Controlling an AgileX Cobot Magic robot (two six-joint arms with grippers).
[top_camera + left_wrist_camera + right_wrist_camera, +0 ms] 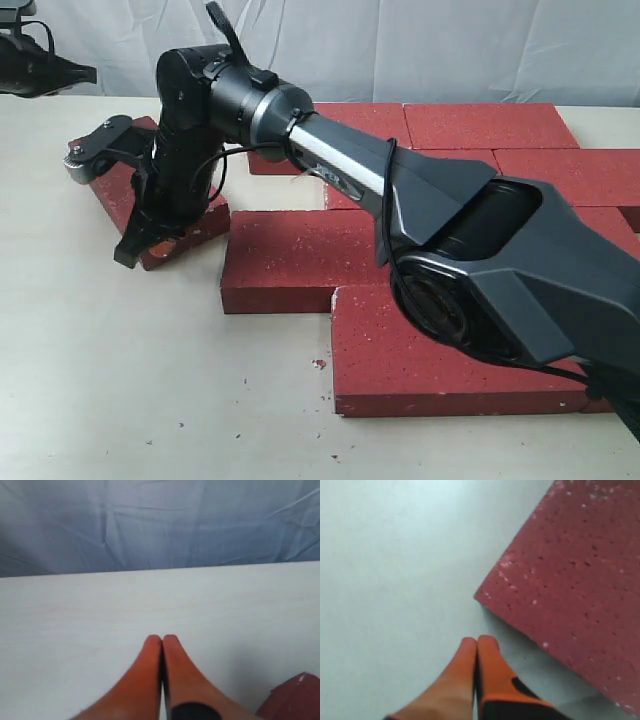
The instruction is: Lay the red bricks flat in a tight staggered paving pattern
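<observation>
Just beside the right hand (pixel 477 643), pinched shut and empty, a skewed red brick (pixel 580 570) lies flat on the table (pixel 395 555); heavy, rigid, rough, likely best pushed at its side face

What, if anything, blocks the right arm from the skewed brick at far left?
Probably nothing, so yes: its shut end effector hangs beside that brick, bare table between; shut, it could only push.
</observation>
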